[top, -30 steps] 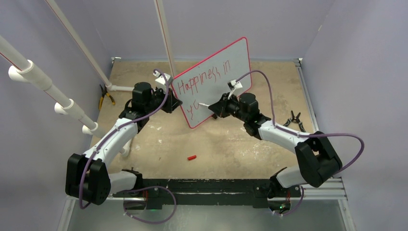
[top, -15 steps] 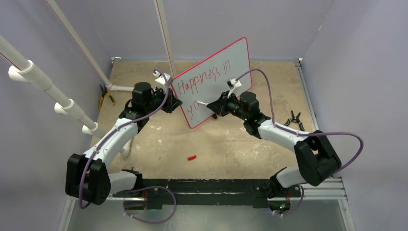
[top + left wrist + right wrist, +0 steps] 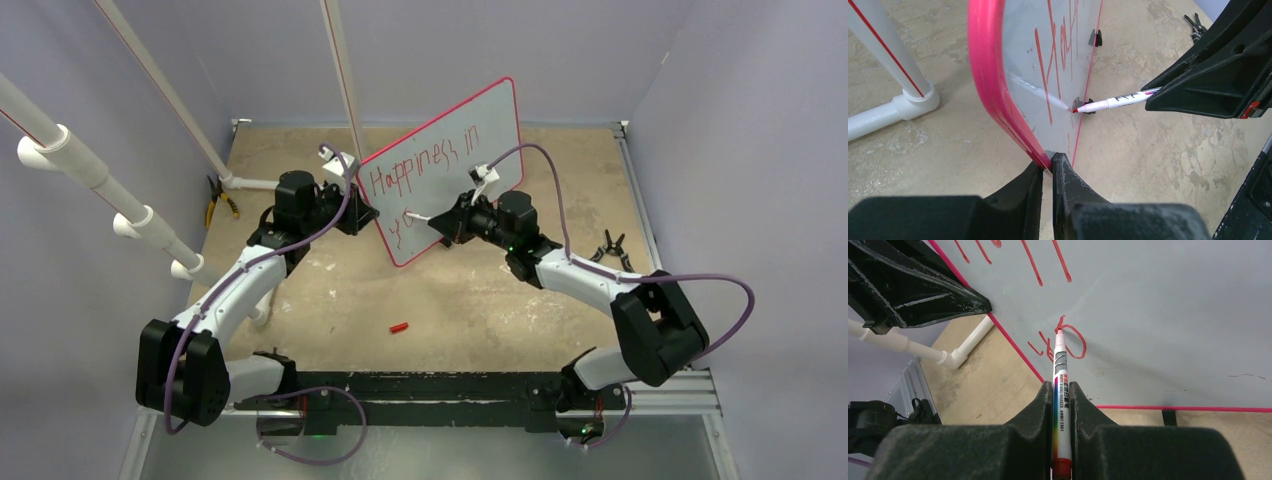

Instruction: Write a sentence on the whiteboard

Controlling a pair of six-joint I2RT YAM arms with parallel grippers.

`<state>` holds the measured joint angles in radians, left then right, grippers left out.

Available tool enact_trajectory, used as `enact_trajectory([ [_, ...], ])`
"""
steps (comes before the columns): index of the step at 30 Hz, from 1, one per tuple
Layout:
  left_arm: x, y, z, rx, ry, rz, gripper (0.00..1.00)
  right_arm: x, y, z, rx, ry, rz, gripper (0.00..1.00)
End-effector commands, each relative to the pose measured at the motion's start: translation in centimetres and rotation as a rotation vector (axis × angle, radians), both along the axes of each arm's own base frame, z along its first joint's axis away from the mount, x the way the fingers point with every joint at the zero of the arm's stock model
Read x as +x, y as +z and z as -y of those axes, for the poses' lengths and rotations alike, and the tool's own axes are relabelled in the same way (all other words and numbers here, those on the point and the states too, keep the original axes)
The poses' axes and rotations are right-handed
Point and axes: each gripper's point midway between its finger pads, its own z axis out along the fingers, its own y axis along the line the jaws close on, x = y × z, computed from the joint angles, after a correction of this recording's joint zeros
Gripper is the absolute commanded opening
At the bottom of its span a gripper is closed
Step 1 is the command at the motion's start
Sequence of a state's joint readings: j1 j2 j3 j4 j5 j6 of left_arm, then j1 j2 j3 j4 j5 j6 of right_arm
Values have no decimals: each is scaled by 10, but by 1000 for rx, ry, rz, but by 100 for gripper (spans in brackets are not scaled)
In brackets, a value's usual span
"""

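The whiteboard (image 3: 470,125), red-rimmed with a pale surface, stands tilted on edge at the middle of the table. My left gripper (image 3: 1050,162) is shut on its red rim (image 3: 985,75) at the left side. Red lettering of the sentence (image 3: 420,162) reads "Happiness in", with "yo" (image 3: 1070,342) begun on a second line below. My right gripper (image 3: 1062,387) is shut on a white marker (image 3: 1060,360) with a rainbow stripe. The marker's red tip touches the board at the top of the "o". The marker (image 3: 1118,100) also shows in the left wrist view.
A small red marker cap (image 3: 400,327) lies on the tan table in front of the board. White PVC pipes (image 3: 345,70) rise at the left and behind the board. Yellow-handled pliers (image 3: 215,207) lie far left, a black clip (image 3: 612,248) far right. Purple walls enclose the table.
The right gripper and marker have shifted slightly left along the second line, finishing the round letter after the "y". The left arm and the board have held still.
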<state>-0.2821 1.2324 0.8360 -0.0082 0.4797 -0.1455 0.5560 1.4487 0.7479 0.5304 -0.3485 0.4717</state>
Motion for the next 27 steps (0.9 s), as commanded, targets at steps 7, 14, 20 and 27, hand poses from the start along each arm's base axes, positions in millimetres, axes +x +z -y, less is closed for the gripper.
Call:
enact_trajectory([
  [7,-6,-4,7,20,-50,-1,0,12,29,24,4,-87,68,0],
  [14,-6,-5,7,22,-50,-5,0,21,28,27,5,-83,72,0],
  [20,-5,-5,7,23,-49,-4,0,20,32,24,7,-52,93,0],
  [27,-5,-5,7,23,-50,-5,0,22,28,22,0,-45,89,0],
])
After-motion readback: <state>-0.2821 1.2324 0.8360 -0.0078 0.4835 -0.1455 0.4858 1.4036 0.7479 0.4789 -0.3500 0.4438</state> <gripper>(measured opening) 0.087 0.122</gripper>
